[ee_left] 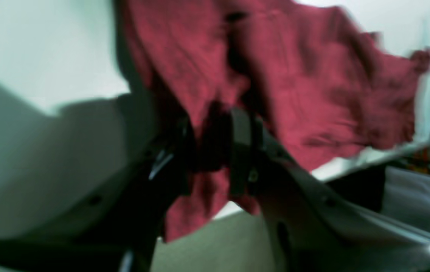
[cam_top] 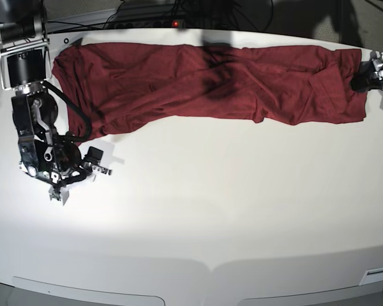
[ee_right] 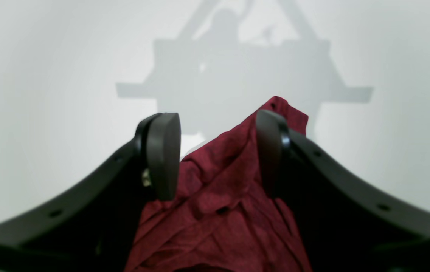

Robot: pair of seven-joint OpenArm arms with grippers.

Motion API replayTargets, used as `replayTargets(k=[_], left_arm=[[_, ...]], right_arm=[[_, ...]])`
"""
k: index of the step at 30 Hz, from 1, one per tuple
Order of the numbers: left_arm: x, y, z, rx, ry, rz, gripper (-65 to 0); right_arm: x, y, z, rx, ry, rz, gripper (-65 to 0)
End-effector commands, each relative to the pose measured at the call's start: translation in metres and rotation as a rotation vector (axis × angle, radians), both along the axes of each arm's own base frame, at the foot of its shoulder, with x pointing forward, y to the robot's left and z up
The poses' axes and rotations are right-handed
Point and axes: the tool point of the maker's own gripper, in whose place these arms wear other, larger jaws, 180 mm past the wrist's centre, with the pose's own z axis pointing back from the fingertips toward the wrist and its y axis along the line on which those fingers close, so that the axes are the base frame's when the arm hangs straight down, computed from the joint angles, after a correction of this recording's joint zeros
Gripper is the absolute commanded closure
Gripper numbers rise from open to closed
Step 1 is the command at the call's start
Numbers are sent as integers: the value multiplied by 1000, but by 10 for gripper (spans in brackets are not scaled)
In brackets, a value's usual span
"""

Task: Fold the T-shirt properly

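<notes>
Bright, even overhead light washes the white matte table (cam_top: 198, 210) in the base view, its lower part dimmer, with a soft dark shadow in the upper middle on the dark red wrinkled knit T-shirt (cam_top: 204, 80). The left wrist view is heavily smeared by motion blur. The right wrist view is sharper on the cloth, with a grey rig-shaped shadow at upper centre.

Robot lab: white table (cam_top: 198, 210), cables (cam_top: 147, 16).
</notes>
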Motion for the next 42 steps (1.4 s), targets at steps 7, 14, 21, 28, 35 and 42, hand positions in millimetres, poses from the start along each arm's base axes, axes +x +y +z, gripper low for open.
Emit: replayTargets(k=[7,14,21,28,35,42], left_arm=[[11,-2,14,-28,-42,-12,-145],[5,11,-4,101,-7,-34,-160],[6,33,-16,263,-21,-35,-166],[-23,14,-40,227,114,-112,-163],[-9,-3,-31,132,75,-108,-124],[11,-16,0,-21,24,-97,-124]], right_arm=[[10,-7,13,-18,-33,1,-321],[8,-8,12,-26,-23,1,-321],[8,-8,12,-28,-21,1,-321],[8,-8,12,-24,-21,1,-321],[5,2,14,34,-8,8,-321],[3,0,13,21,8,8,-321]])
